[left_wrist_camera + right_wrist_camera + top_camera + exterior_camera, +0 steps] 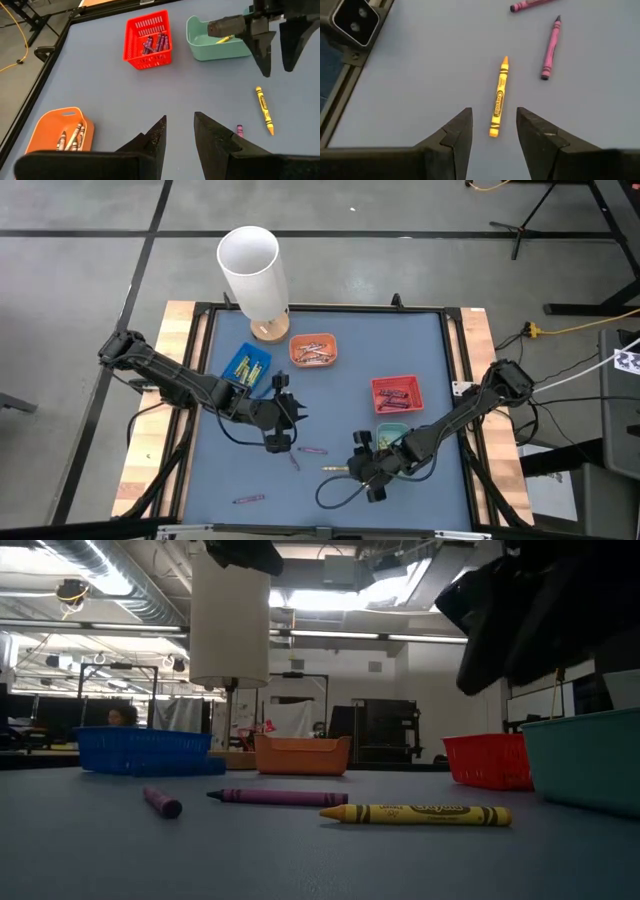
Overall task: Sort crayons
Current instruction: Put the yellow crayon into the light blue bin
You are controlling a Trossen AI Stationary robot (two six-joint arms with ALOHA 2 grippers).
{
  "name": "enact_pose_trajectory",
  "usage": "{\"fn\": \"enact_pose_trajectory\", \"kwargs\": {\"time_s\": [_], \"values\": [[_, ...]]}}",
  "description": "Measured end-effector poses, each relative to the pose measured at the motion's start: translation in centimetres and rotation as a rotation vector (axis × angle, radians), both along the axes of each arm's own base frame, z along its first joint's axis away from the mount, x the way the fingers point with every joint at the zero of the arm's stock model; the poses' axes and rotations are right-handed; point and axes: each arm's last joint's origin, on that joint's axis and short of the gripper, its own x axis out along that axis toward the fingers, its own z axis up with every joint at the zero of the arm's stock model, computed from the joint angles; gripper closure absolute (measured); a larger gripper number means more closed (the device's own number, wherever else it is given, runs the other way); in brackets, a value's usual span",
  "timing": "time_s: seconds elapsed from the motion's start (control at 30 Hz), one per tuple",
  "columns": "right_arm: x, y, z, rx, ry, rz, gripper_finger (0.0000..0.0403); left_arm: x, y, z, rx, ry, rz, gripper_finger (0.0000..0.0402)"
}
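A yellow crayon (499, 97) lies flat on the blue mat, also seen in the high view (335, 469) and the low view (415, 813). My right gripper (494, 125) hangs open just over its near end, one finger on each side, not touching. Two purple crayons (549, 47) (525, 5) lie beyond it, and a third (248, 499) lies toward the near left. My left gripper (179, 132) waits open above mid-mat (278, 420) with nothing between its fingers. The green tray (217, 37) holds a yellow crayon, and the red tray (148, 40) holds purple ones.
The orange tray (314, 350) and blue tray (246, 367), both holding crayons, stand at the far side. A tall white cylinder (250, 265) on a wooden base stands at the far left corner. The dark frame rail (350, 65) runs close to my right gripper.
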Motion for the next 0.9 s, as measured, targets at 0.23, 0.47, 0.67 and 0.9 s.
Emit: {"fn": "enact_pose_trajectory", "kwargs": {"time_s": [0.23,0.47,0.67,0.9], "values": [[1.0,0.6,-2.0,-0.019,-0.027,-0.018,0.0251,-0.1,0.0,-0.1,0.004,0.011,0.000,0.0318],[1.5,0.9,-4.2,-0.033,0.000,-0.018,0.0251,-0.1,0.0,-0.1,0.005,0.018,0.001,0.0318],[1.6,0.6,-4.8,-0.047,0.024,-0.025,0.0251,-0.1,0.0,-0.1,0.004,0.018,0.002,0.0318],[1.9,0.4,-5.7,-0.054,0.043,-0.034,0.0251,-0.1,0.0,-0.1,0.004,0.018,0.002,0.0318]]}}
